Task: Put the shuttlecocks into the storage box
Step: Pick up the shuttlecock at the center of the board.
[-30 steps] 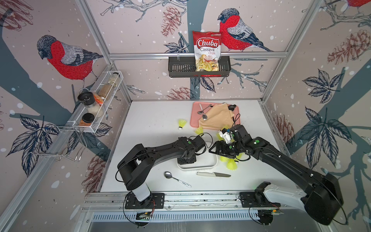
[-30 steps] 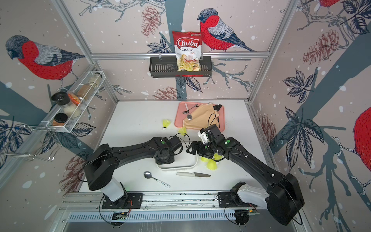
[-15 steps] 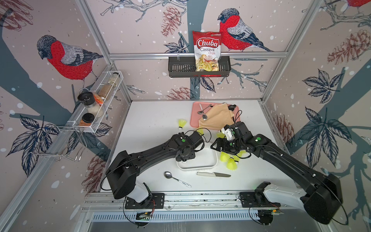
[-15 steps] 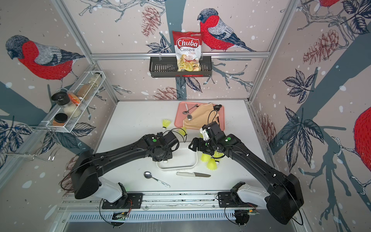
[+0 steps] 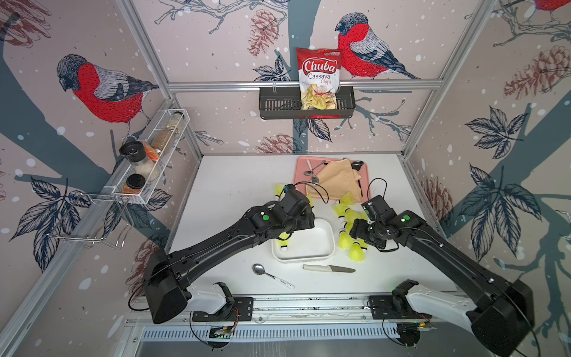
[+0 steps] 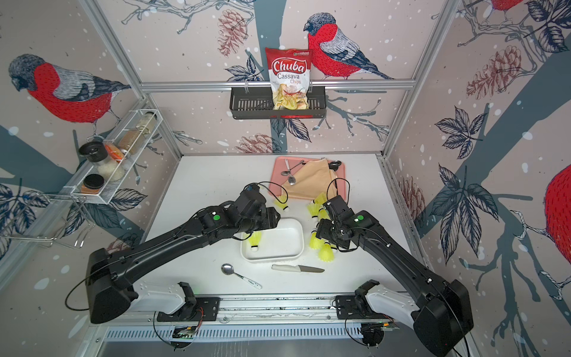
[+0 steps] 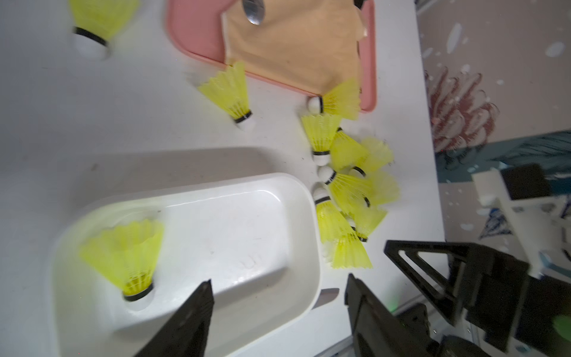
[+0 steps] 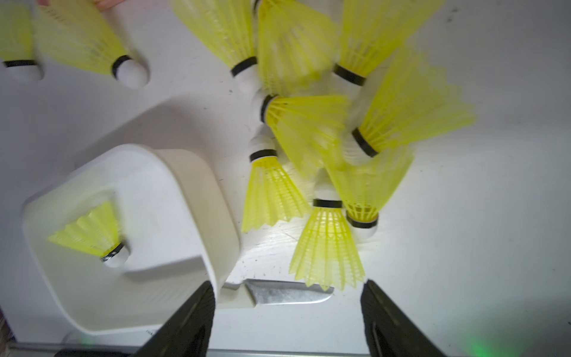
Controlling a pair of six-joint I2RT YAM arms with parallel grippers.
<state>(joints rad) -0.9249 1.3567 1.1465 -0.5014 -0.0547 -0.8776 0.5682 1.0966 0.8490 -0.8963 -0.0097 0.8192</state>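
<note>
White plastic, shallow and round-cornered, the storage box (image 5: 309, 257) lies in both top views near the middle of the desk's (image 5: 234, 191) front edge. One neon-yellow shuttlecock (image 5: 282, 241) lies inside it at the left end. A heap of shuttlecocks (image 5: 350, 244) lies on the desk just beside the box's right side and trails back toward a pink tray (image 5: 301, 173) near the back edge, which carries a tan cloth (image 5: 336, 182). A knife (image 5: 327, 269) lies just in front of the box, and a spoon (image 5: 268, 273) lies toward the front left. The left gripper (image 5: 306, 222) hangs over the box's back left corner and the right gripper (image 5: 355, 230) over the heap; their jaws are hidden here. Left wrist view: the left gripper (image 7: 278, 279) stands wide and empty above the storage box (image 7: 309, 216). The shuttlecock (image 7: 126, 256) rests on the box floor well to one side of its fingers, and the heap of shuttlecocks (image 7: 346, 191) lies outside the rim. Right wrist view: the right gripper (image 8: 287, 284) is likewise wide and holds nothing. The skirt of the nearest of the shuttlecocks (image 8: 327, 247) lies just ahead of the jaws. The knife (image 8: 287, 293) lies between them on the desk, with the storage box (image 8: 210, 197) wall beside one finger.
</note>
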